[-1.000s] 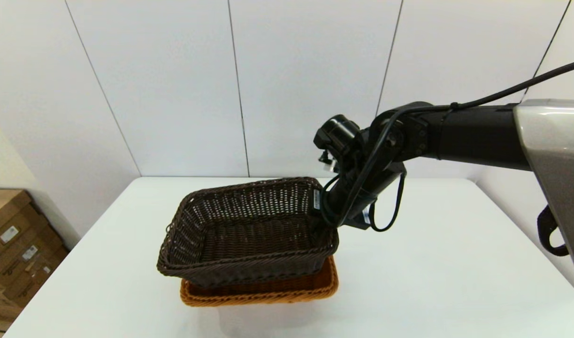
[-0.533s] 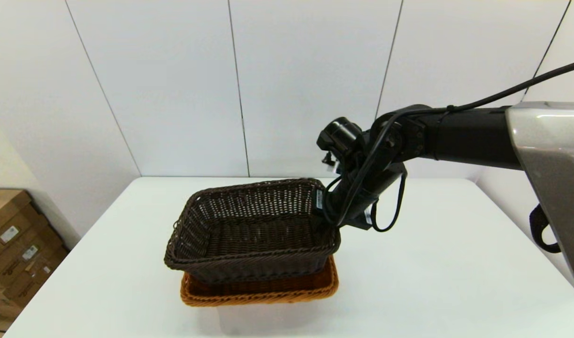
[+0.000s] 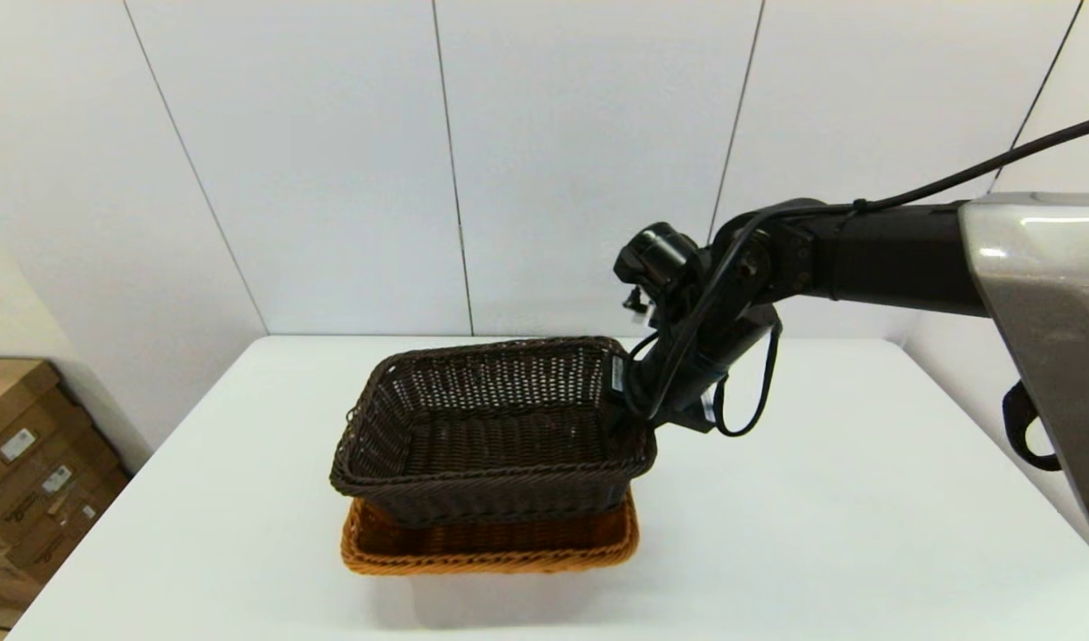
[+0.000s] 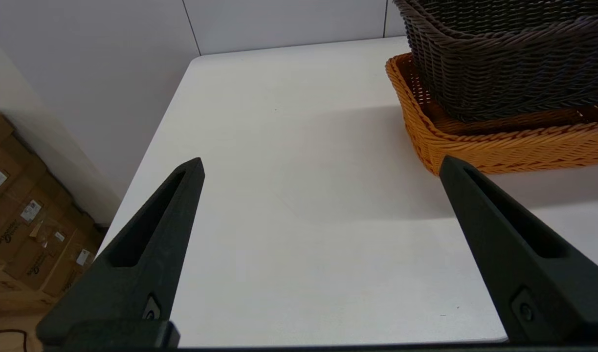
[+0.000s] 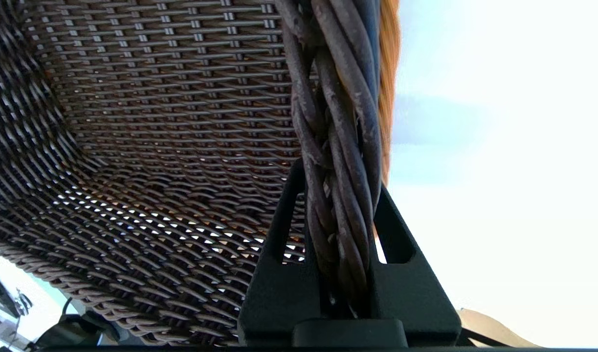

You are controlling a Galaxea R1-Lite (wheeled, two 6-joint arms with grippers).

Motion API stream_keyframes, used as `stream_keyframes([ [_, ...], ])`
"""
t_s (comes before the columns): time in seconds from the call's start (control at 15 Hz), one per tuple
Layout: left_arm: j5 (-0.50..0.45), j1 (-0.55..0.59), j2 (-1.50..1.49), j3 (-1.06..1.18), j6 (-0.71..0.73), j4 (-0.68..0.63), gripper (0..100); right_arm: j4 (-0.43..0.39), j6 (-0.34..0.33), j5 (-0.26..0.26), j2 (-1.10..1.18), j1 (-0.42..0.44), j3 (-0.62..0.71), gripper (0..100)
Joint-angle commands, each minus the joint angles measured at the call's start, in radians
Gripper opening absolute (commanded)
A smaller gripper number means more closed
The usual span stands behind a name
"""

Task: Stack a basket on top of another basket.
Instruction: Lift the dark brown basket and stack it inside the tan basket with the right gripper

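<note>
My right gripper (image 3: 630, 417) is shut on the braided right rim of the dark brown woven basket (image 3: 495, 441) and holds it just over the orange-tan basket (image 3: 491, 545). The right wrist view shows the gripper (image 5: 339, 188) with the rim (image 5: 343, 122) clamped between both fingers. In the left wrist view the dark basket (image 4: 499, 63) dips inside the orange basket's rim (image 4: 499, 146); I cannot tell whether they touch. My left gripper (image 4: 321, 164) is open and empty, at the table's near edge, out of the head view.
Both baskets are near the middle of the white table (image 3: 865, 499). Cardboard boxes (image 3: 28, 472) are stacked on the floor beyond the table's left edge and show in the left wrist view as boxes (image 4: 25, 234). A white panelled wall rises behind the table.
The right gripper has carried the dark basket a little to the right, so it now lines up more closely over the orange basket. The orange basket has not moved.
</note>
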Motion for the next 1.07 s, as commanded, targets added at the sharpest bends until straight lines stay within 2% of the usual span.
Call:
stream_keyframes([
  [0.07,0.0,0.0,0.0,0.0,0.0,-0.001,100,0.005,0.005,-0.001,0.011,0.002,0.003,0],
  [1.07,0.0,0.0,0.0,0.0,0.0,-0.001,100,0.004,0.006,-0.001,0.014,0.036,0.001,0],
])
